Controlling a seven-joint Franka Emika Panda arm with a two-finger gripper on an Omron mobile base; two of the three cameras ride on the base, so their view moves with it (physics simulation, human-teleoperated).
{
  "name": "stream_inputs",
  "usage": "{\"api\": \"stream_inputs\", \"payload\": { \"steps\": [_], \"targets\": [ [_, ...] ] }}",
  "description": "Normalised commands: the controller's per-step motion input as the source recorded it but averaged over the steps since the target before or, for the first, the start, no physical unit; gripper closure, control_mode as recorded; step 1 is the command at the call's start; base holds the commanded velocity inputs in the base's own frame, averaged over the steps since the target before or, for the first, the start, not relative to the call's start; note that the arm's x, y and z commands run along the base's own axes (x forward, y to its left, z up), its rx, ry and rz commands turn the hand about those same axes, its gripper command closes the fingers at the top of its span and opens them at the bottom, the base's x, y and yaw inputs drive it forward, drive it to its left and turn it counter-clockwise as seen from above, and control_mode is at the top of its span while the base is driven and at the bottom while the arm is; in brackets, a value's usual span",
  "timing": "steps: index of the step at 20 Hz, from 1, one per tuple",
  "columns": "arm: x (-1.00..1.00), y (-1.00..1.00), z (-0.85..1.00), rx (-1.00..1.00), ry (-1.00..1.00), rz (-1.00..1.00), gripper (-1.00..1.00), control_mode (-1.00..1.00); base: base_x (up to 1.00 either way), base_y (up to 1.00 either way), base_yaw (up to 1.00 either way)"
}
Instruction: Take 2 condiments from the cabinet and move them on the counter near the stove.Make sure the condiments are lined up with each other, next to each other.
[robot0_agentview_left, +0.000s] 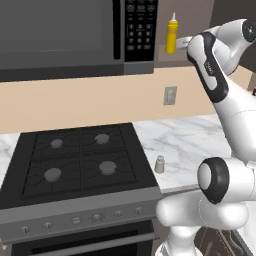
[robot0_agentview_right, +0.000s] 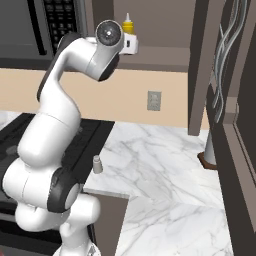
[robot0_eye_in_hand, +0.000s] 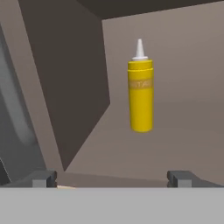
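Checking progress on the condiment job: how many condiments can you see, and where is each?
2. The yellow squeeze bottle stands upright on the cabinet shelf. The small grey shaker stands on the counter beside the stove. Others may be hidden.

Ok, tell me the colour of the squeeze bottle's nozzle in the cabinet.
White, a pointed nozzle on the yellow squeeze bottle; the hand view shows it best.

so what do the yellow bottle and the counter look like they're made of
Yellow squeeze bottle: probably soft plastic, smooth with a slight sheen, and a white pointed nozzle moulded like a squeeze cap.
Counter: looks like polished white marble, judging by the faint grey veins, though it could be an imitation.
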Motion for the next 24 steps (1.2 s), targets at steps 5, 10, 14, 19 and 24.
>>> {"api": "stream_inputs", "payload": {
  "steps": [5, 10, 14, 19, 24],
  "targets": [
    [0.23, -0.04, 0.15, 0.00, 0.00, 0.02, -1.00, -1.00, 0.00, 0.00, 0.00],
    [0.24, -0.06, 0.09, 0.00, 0.00, 0.02, -1.00, -1.00, 0.00, 0.00, 0.00],
    [0.28, -0.08, 0.00, 0.00, 0.00, 0.02, -1.00, -1.00, 0.00, 0.00, 0.00],
    [0.27, -0.03, 0.00, 0.00, 0.00, 0.03, -1.00, -1.00, 0.00, 0.00, 0.00],
    [0.23, 0.00, 0.00, 0.00, 0.00, 0.03, -1.00, -1.00, 0.00, 0.00, 0.00]
  ]
}}
